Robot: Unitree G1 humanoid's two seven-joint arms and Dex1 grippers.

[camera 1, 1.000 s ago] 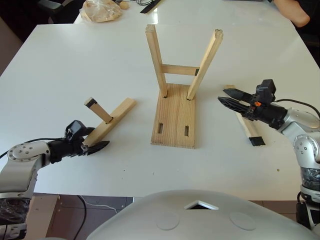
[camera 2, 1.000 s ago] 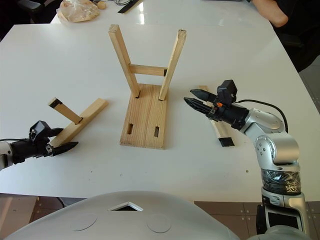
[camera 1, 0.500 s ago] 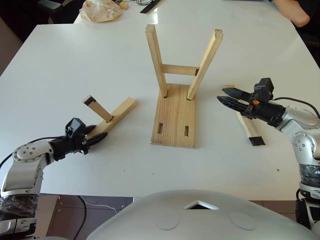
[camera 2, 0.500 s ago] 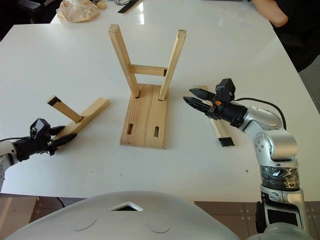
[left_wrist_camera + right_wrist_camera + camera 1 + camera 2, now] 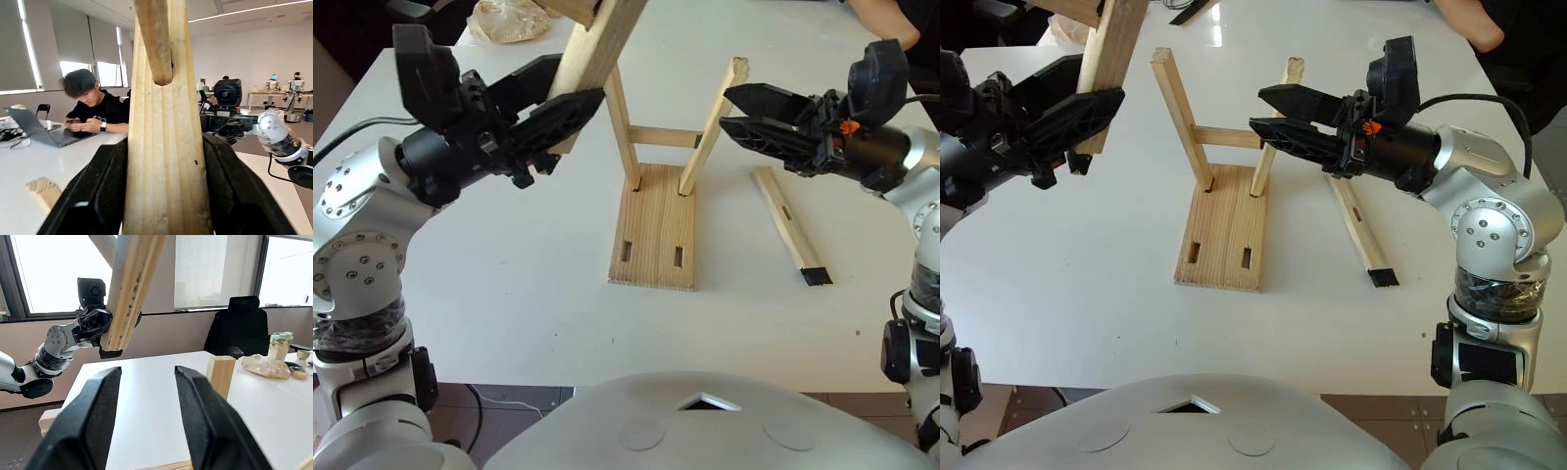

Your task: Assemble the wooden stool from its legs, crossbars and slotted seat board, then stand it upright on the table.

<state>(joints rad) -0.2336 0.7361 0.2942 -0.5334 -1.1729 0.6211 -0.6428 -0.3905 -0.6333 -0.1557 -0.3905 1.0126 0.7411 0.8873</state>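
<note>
Carrying everything, the wide white table [image 5: 460,196] has the pale slotted wooden seat board [image 5: 654,230] lying flat near its middle. Two empty slots face the near edge, and an upright pair of wooden legs [image 5: 619,117] joined by a short wooden crossbar [image 5: 664,137] is plugged in at the far end. That frame stands unsupported with one leg tilted, so a sideways knock would likely lever it out or skid the board.

The long pale wooden leg with a crossbar stub [image 5: 166,147] is high above the table's left half. The left gripper [image 5: 587,78] has its black fingers closed around its flat sides. The grip sits near one end, so the long free part could pivot or slip, spoiling its aim at the empty slots.

A loose wooden leg with a black tip [image 5: 786,225] lies toward the right edge. A careless sweep could push it off.

The right gripper [image 5: 1255,110] hovers with fingers spread and empty, just beside the tilted leg's top. Whether it touches the leg is unclear. Closing off-centre could tip the frame.
</note>
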